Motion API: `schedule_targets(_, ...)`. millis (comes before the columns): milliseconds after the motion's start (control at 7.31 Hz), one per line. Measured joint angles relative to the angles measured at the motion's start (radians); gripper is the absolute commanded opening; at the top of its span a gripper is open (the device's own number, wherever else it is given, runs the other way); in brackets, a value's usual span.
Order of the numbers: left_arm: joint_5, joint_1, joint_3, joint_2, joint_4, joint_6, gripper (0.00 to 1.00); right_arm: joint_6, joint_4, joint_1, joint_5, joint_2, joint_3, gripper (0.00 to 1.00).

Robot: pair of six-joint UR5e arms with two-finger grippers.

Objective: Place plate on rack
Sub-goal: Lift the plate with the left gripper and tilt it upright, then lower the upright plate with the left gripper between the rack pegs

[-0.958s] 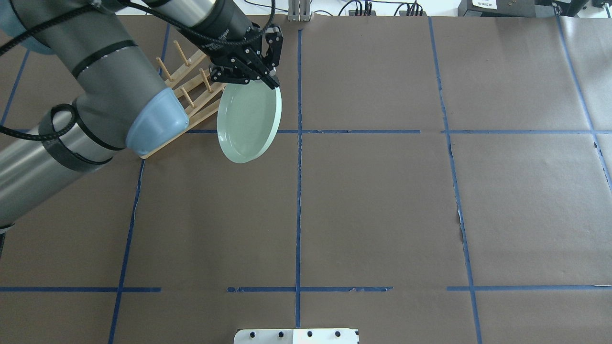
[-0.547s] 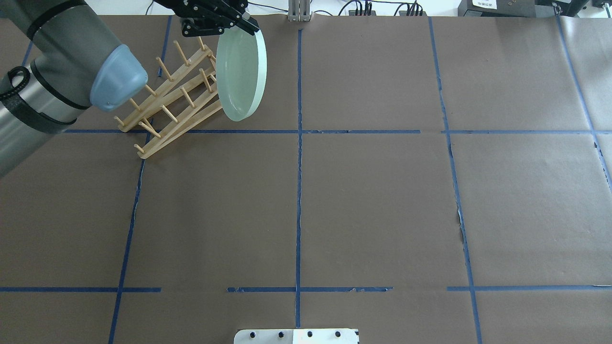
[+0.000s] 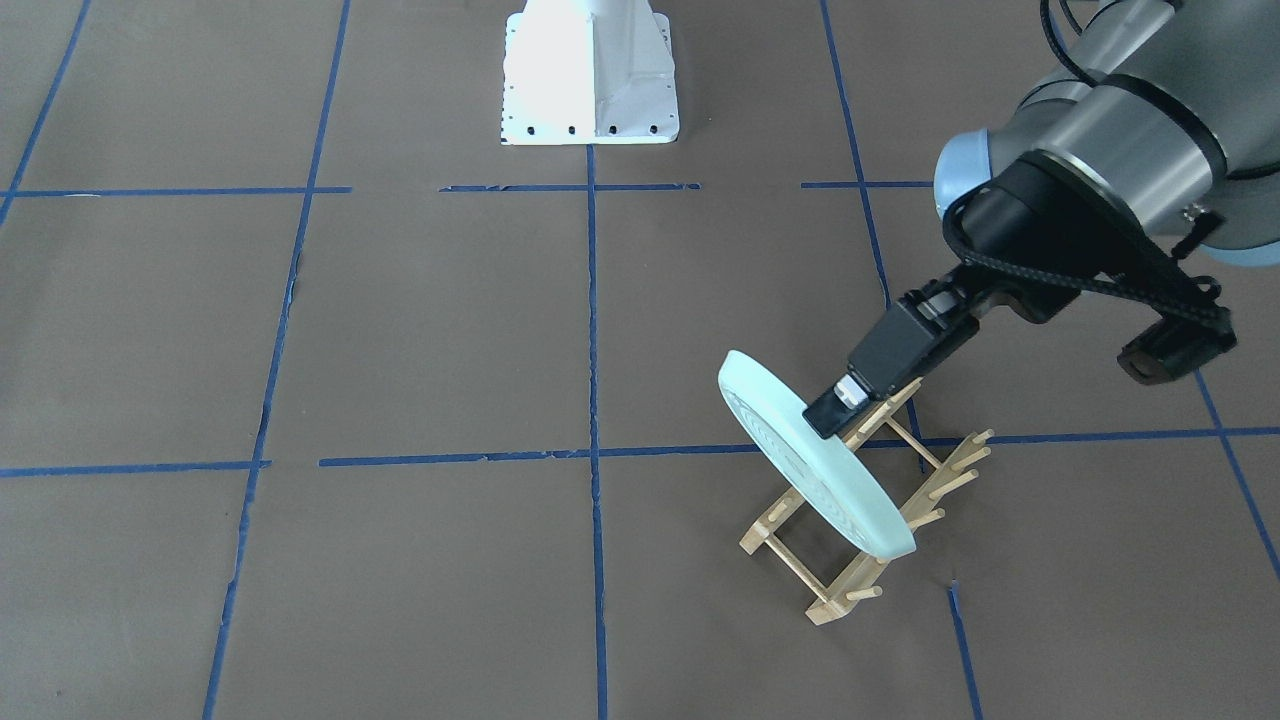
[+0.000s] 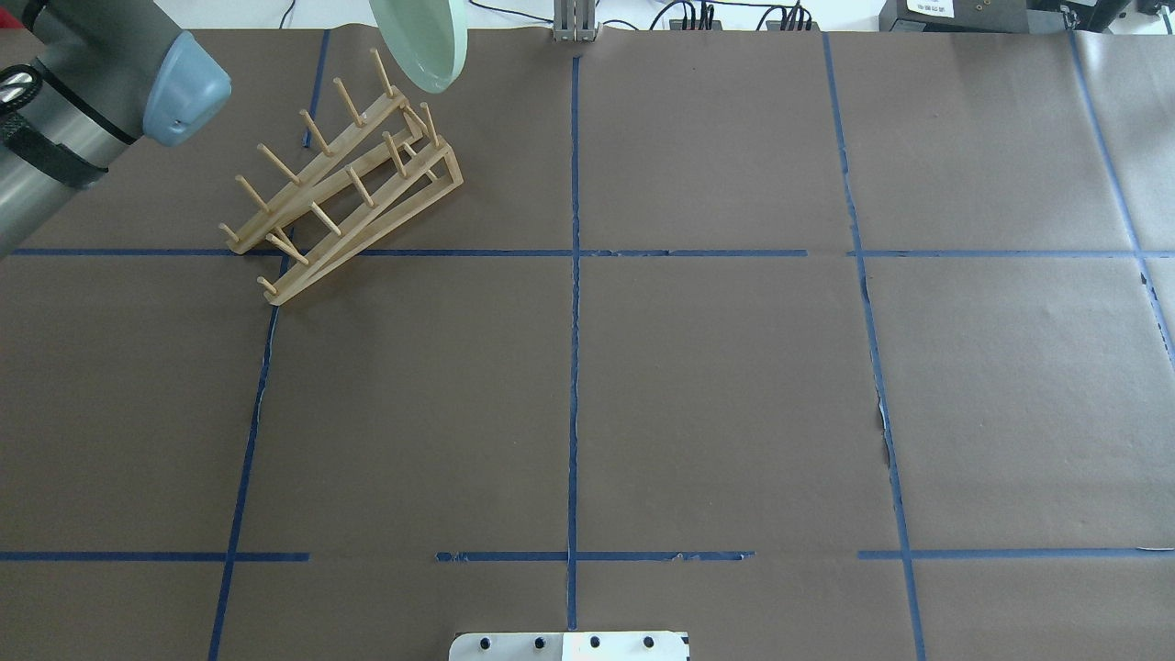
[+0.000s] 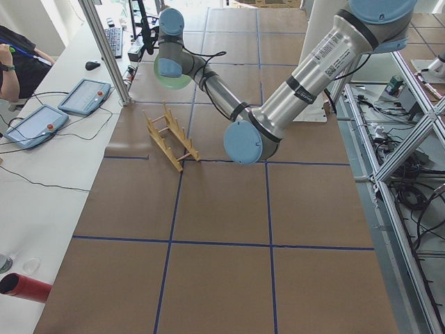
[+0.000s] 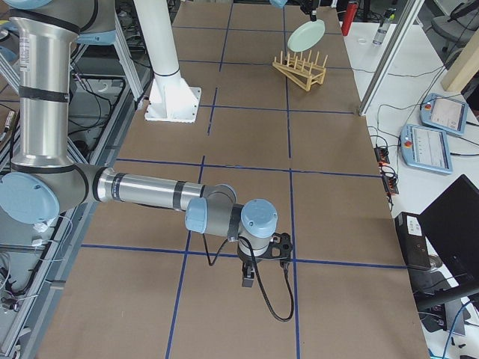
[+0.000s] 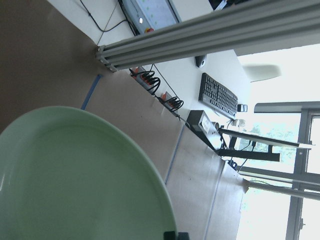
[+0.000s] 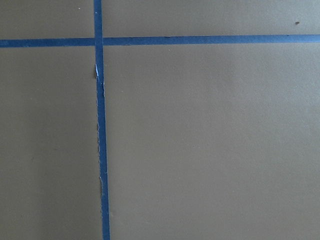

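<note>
Overhead looking forward and down, front camera opposite, both sharing rack point(image 4: 341, 188), side views lengthwise, wrist views close.

Bright even light, soft shadows; blown-out glare L wrist cam

Seen from overhead, the plate point(image 4: 418, 41) above the rack's point(image 4: 349, 184) far end is cut off by the top edge. The left tool point(image 3: 830, 411) gripping it lies outside that frame. From across the counter point(image 3: 400, 330), the plate covers the rack's middle pegs. Only one finger point(image 3: 823, 416) shows on the rim, its partner hidden behind the plate. The left wrist view crops the plate at its left and bottom edges. The right tool point(image 6: 251, 277), well apart from the rack, is too small to tell how its jaws stand.
</note>
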Motion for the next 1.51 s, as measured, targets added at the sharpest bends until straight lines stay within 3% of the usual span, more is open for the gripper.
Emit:
schedule_targets(274,0.073,0.002,0.066,0.049,-0.168,-0.035,0.0,0.0,0.0,0.0,0.0,0.0,-0.001,1.0)
schedule_targets(547,0.084,0.006,0.089,0.087,-0.252,-0.039,0.0,0.0,0.0,0.001,0.0,0.0,-0.001,1.0)
schedule_targets(1505,0.122,0.048,0.126,0.139,-0.354,-0.036,0.0,0.0,0.0,-0.001,0.0,0.0,-0.001,1.0)
